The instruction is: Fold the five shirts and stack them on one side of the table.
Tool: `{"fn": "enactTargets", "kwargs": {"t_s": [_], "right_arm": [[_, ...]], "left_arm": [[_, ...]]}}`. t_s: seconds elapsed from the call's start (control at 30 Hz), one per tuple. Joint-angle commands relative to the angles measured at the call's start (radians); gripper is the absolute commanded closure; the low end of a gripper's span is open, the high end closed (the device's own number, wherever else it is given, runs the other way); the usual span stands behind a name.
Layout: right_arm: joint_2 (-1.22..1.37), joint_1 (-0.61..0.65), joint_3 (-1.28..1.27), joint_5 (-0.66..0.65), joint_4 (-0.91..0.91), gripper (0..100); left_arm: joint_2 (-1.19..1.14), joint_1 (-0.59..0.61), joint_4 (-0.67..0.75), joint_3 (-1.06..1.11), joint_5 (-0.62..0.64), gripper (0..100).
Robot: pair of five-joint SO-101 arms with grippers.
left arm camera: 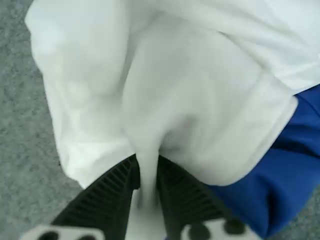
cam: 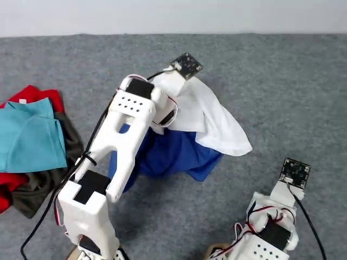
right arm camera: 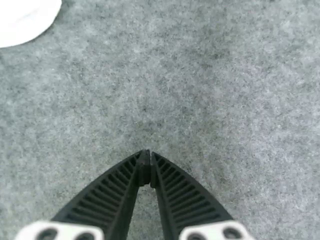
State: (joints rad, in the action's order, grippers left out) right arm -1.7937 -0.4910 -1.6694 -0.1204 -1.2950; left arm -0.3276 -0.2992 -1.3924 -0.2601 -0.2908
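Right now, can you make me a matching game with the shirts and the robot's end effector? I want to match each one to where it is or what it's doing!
Things:
1. white shirt
2. blue shirt
3. teal shirt
4. right end effector

Places or states:
A. shut, over the bare grey table
B. lying on top of the red shirt
C. pinched by the left end effector
D. partly under the white shirt

Right pairs: 1-C, 2-D, 3-B, 4-A.
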Motion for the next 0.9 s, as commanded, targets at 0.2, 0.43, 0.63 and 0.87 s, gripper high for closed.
{"fn": "enactTargets", "kwargs": {"t_s": [0.2, 0.43, 0.63, 0.87], "right_arm": [[-0.004, -0.012, -0.015, 0.011, -0.005, 98.8], [-0.004, -0.012, -0.015, 0.011, -0.005, 98.8], [-0.004, -0.012, -0.015, 0.011, -0.005, 98.8], [-0.004, -0.012, -0.015, 0.011, -0.005, 98.8]], "left_arm": [[0.296, 0.170, -0.049, -0.194, 0.012, 99], [0.377, 0.295, -0.121, -0.191, 0.008, 99], [0.364, 0.221, -0.258, -0.053, -0.147, 99], [0.321, 0.155, -0.269, 0.136, -0.184, 98]]}}
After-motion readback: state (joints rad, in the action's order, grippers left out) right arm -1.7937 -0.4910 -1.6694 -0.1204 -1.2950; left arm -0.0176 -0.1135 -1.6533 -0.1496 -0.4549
